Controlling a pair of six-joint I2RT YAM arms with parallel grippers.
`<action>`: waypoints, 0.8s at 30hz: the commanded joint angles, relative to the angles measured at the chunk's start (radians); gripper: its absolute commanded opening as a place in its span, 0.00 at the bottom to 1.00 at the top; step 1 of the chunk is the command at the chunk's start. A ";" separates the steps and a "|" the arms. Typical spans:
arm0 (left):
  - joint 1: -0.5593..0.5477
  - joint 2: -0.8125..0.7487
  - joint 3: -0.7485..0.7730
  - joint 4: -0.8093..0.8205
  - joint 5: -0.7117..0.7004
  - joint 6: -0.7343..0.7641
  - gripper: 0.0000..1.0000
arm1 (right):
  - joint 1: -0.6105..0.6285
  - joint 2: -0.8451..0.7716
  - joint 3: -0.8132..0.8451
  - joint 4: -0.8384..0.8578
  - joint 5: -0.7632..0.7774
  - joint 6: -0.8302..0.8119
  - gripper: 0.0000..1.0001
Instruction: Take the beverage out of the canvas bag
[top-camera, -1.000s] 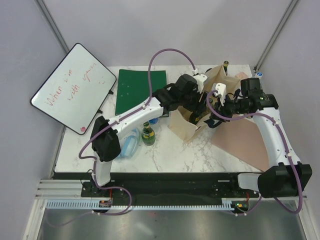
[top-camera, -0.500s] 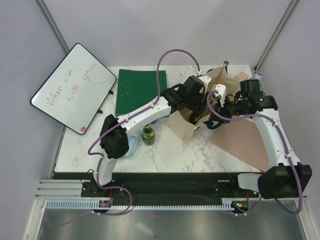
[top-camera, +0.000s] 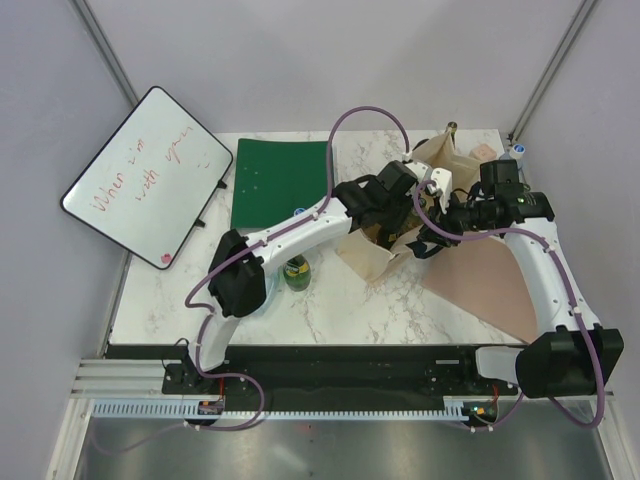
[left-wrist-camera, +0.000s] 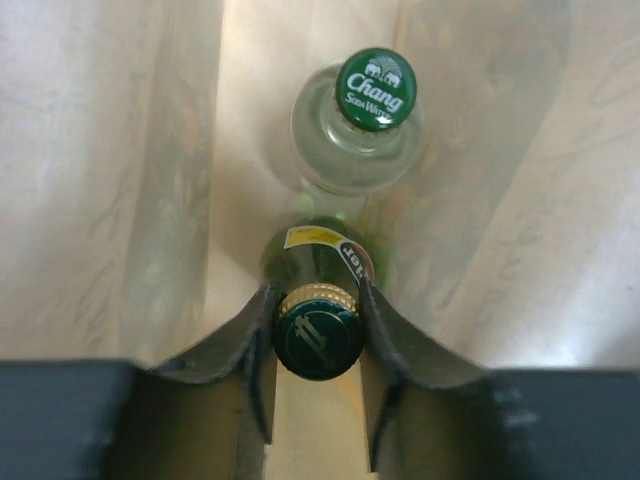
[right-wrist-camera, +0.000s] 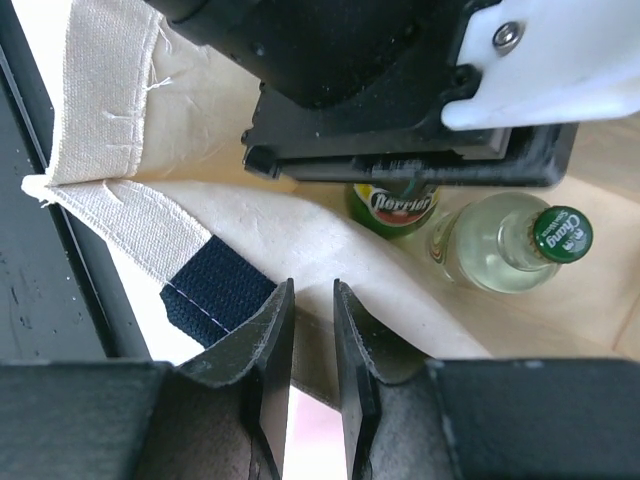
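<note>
One canvas bag (right-wrist-camera: 300, 225), two bottles inside, clear bottle (left-wrist-camera: 360, 130) loose, left gripper (left-wrist-camera: 317, 305) clamped on green bottle (left-wrist-camera: 318, 342), right gripper (right-wrist-camera: 311, 300) part open at bag's edge

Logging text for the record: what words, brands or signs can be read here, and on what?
"Chang Soda Water": green cap of the clear bottle in the bag.
"Perrier": label of the green bottle.
"When i'm with": whiteboard, red handwriting; the rest is unreadable.
Dark cap: a logo, no words.
Table bottle: label too small.
</note>
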 joint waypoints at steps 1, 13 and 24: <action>-0.005 -0.003 0.068 0.003 -0.020 0.050 0.21 | 0.008 -0.017 -0.017 -0.009 -0.041 0.024 0.30; -0.004 -0.170 0.148 0.003 0.020 0.111 0.02 | -0.007 -0.028 0.059 0.139 -0.027 0.263 0.33; -0.004 -0.284 0.220 0.003 0.032 0.120 0.02 | -0.012 -0.003 0.119 0.174 -0.026 0.299 0.34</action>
